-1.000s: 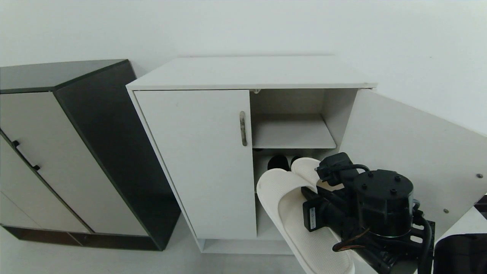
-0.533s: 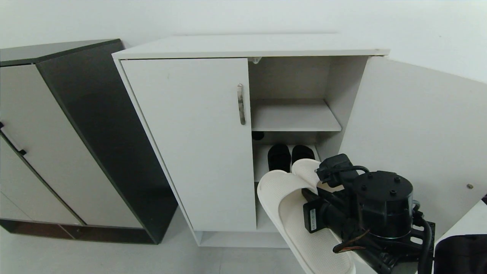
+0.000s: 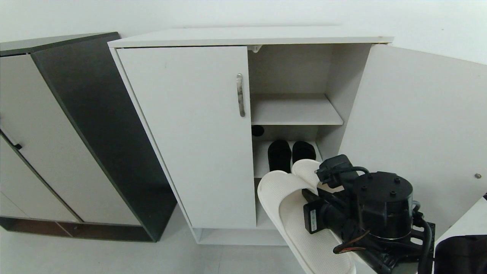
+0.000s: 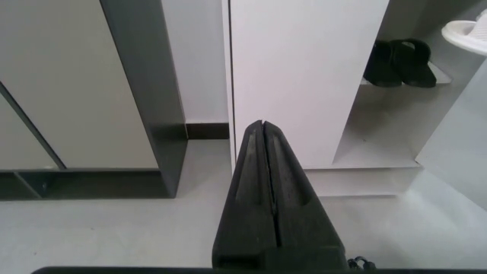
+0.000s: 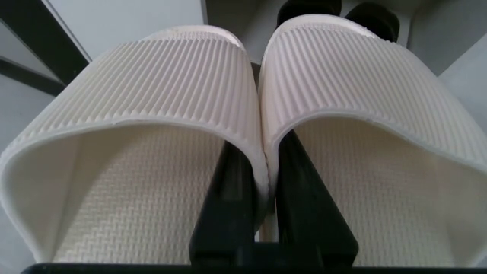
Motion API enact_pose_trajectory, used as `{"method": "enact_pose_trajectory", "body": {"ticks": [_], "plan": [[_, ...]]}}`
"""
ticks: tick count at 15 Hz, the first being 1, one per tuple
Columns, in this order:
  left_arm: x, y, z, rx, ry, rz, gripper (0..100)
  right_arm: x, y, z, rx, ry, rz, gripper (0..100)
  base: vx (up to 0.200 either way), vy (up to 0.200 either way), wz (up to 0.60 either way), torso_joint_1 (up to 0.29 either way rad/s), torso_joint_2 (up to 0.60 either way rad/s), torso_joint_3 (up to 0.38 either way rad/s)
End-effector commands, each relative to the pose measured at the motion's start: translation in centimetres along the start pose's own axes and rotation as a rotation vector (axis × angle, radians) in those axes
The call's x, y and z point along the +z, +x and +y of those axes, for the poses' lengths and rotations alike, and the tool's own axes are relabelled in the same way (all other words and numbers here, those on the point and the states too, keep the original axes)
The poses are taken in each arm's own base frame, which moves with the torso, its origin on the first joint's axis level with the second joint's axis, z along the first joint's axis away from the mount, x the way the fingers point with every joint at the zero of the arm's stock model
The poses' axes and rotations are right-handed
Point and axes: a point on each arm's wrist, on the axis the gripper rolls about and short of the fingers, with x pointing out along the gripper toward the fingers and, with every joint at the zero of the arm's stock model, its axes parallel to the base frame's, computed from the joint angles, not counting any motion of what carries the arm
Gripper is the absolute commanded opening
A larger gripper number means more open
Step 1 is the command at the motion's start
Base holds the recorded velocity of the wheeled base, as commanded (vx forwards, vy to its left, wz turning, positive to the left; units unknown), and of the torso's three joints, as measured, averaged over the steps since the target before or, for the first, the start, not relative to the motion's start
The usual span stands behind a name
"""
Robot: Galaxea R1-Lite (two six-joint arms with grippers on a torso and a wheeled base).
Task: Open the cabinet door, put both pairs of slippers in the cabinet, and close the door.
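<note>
As your right gripper [image 5: 263, 190] clamped the white slippers [image 3: 300, 228] by their touching inner walls, you held the pair at lower right of the head view, toes toward the white cabinet [image 3: 247, 36]. Its right door [image 3: 414, 125] stood swung wide, and the left door [image 3: 186, 133] was shut. The black slippers [image 3: 291, 154] sat side by side on the second shelf. Your left gripper [image 4: 263, 133] was pressed closed, low before the shut door.

Readable text, numbers, signs: none. One item noted: small white label [image 3: 312, 219] on side of black wrist housing [image 3: 382, 205]; print on it too small to make out.
</note>
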Motion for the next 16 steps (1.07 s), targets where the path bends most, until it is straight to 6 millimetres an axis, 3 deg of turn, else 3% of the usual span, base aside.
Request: {"method": "enact_pose_trajectory", "body": {"ticks": [1,10,16], "plan": [[0.0,0.0,0.0,0.001,0.000,0.000,0,-0.1,0.0,0.0,0.001,-0.005,0.004,0,0.000,0.000,0.00,0.000,0.00,0.000],[0.0,0.0,0.0,0.001,0.000,0.000,0,-0.4,0.2,0.3,0.005,-0.021,0.013,0,0.000,0.000,-0.07,0.000,0.00,0.001],[0.0,0.0,0.0,-0.001,0.000,0.000,0,4.1,4.4,4.7,-0.204,0.091,0.053,0,0.000,0.000,0.00,0.000,0.00,0.000]]}}
